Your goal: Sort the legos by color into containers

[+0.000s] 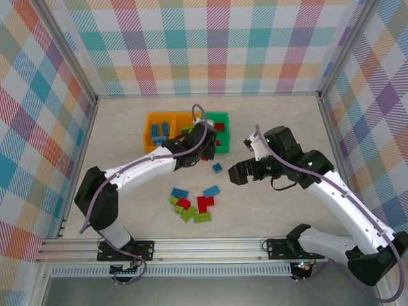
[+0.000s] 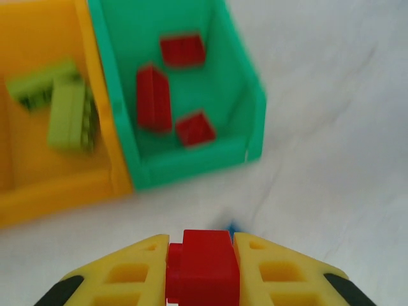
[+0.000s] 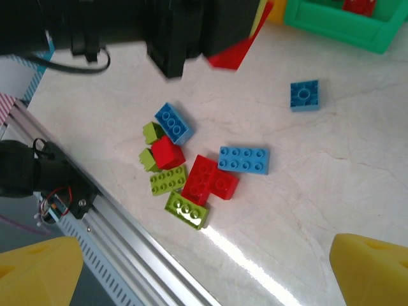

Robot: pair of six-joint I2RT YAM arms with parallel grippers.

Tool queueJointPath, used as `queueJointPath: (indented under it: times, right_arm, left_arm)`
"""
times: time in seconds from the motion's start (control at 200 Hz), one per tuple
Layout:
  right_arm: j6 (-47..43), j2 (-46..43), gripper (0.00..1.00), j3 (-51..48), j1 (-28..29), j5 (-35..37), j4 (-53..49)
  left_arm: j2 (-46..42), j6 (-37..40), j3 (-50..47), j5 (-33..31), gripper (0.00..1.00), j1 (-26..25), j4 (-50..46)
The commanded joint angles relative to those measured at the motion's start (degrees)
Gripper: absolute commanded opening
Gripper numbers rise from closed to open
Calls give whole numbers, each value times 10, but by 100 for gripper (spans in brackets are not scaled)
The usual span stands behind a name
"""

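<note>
My left gripper (image 2: 201,242) is shut on a red lego (image 2: 203,268) and hovers just in front of the green container (image 2: 191,164), which holds three red legos (image 2: 153,99). The orange container beside it (image 2: 57,191) holds lime legos (image 2: 69,115). From above, the left gripper (image 1: 204,152) sits at the bins' near edge; a further orange container (image 1: 149,132) holds blue legos. My right gripper (image 1: 234,173) is open, its yellow fingers (image 3: 373,268) spread wide above bare table beside the loose pile of red (image 3: 209,178), blue (image 3: 243,159) and lime legos (image 3: 186,210).
A single blue lego (image 3: 305,95) lies apart between the pile and the green container. The aluminium rail (image 3: 127,229) runs along the table's near edge, close to the pile. Plaid walls (image 1: 210,44) enclose the table on three sides.
</note>
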Motion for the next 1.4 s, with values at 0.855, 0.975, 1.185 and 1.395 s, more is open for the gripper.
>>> queueJointPath:
  times: [0.855,0.975,1.185,1.395]
  right_arm:
    - [76,26,97,-36,0,90,46]
    - [86,74,95,-41,7,94,69]
    - [72,193,93,-31,46,159,123]
    - [49,337,81,3,54,222,186]
  left_arm:
    - [-84,47,43,69,45,52,89]
    - [-232,106,-50,84,43,32,51]
    - [-411,235,-125,173,53,8,-148]
    - [-521,340,-207,219,94,6,-290]
